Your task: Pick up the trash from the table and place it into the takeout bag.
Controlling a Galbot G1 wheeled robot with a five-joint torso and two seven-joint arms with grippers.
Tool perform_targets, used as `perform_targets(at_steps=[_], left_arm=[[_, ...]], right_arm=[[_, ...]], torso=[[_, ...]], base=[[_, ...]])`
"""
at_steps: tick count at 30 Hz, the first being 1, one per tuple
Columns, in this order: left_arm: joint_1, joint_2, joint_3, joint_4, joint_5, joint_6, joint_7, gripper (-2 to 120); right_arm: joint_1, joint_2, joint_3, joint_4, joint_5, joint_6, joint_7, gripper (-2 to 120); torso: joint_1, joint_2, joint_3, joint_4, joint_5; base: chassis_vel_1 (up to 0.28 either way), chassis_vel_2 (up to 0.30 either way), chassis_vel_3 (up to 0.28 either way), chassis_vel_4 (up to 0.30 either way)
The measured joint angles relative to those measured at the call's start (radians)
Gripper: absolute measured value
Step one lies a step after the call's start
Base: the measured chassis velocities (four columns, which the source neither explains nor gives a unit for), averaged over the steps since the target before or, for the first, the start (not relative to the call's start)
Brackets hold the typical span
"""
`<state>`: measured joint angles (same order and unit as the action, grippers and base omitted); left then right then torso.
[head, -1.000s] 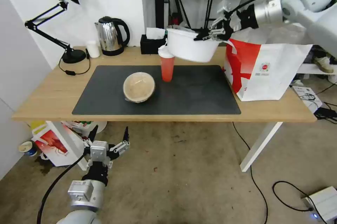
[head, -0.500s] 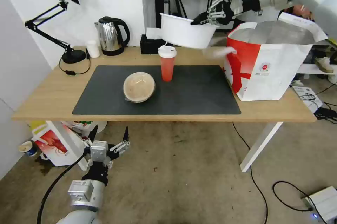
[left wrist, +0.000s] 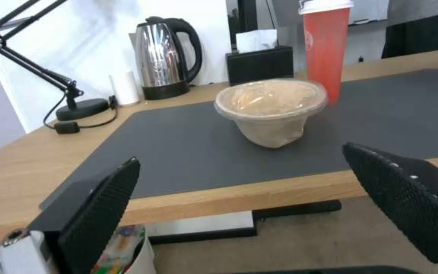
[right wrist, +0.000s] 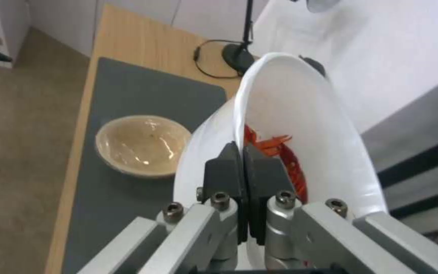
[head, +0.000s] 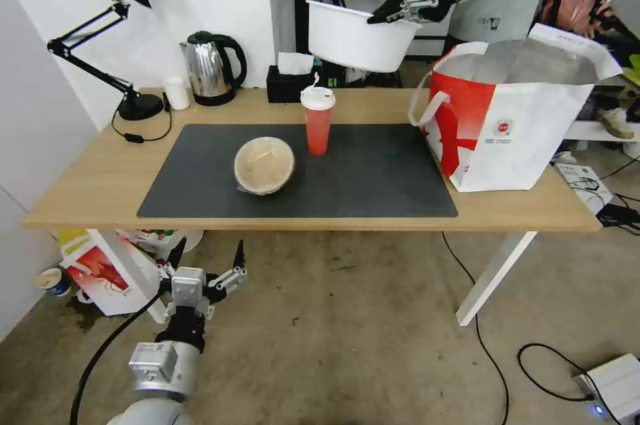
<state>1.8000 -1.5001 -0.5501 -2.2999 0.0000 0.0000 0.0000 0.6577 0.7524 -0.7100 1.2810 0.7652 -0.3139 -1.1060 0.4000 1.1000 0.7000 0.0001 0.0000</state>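
White bowl (head: 357, 38) with red crayfish shells (right wrist: 275, 152) up in air, above far edge of counter (head: 80, 185), just left of takeout bag (head: 513, 125) mouth. Right gripper (head: 400, 8) fingers (right wrist: 242, 179) pinched tight on bowl rim, bowl tilted. Red cup (head: 318, 120) and tan lidded bowl (head: 264, 165) sitting on dark grey mat (head: 373, 178), close together. Left gripper (head: 207, 265) parked just above counter height, in front of counter's front edge, fingers (left wrist: 102, 213) spread wide, nothing in them.

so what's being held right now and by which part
The right gripper holds the white bowl by its rim, pinched shut. The left gripper is open, holding nothing.
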Motion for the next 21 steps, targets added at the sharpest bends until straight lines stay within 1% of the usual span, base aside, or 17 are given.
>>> perform_targets(at_steps=[5, 9, 13, 17, 21], left_arm=[[0.0, 0.0, 0.0, 0.0, 0.0, 0.0, 0.0, 100], [0.0, 0.0, 0.0, 0.0, 0.0, 0.0, 0.0, 100], [0.0, 0.0, 0.0, 0.0, 0.0, 0.0, 0.0, 100], [0.0, 0.0, 0.0, 0.0, 0.0, 0.0, 0.0, 100], [0.0, 0.0, 0.0, 0.0, 0.0, 0.0, 0.0, 100]], right_arm=[[-0.001, -0.016, 0.012, -0.01, -0.018, 0.008, -0.005, 0], [-0.043, -0.058, 0.056, -0.016, -0.055, 0.021, -0.01, 0], [-0.072, -0.076, 0.082, -0.016, -0.064, 0.025, -0.01, 0], [-0.109, -0.106, 0.135, -0.028, -0.089, 0.033, -0.02, 0], [-0.114, -0.121, 0.153, -0.042, -0.103, 0.041, -0.03, 0]], torso=[[0.0, 0.0, 0.0, -0.0001, 0.0001], [0.0, 0.0, 0.0, -0.0002, 0.0003], [0.0, 0.0, 0.0, -0.0002, 0.0003], [0.0, 0.0, 0.0, -0.0001, 0.0001], [0.0, 0.0, 0.0, -0.0003, 0.0002]], base=[[0.0, 0.0, 0.0, 0.0], [0.0, 0.0, 0.0, 0.0], [0.0, 0.0, 0.0, 0.0], [0.0, 0.0, 0.0, 0.0], [0.0, 0.0, 0.0, 0.0]])
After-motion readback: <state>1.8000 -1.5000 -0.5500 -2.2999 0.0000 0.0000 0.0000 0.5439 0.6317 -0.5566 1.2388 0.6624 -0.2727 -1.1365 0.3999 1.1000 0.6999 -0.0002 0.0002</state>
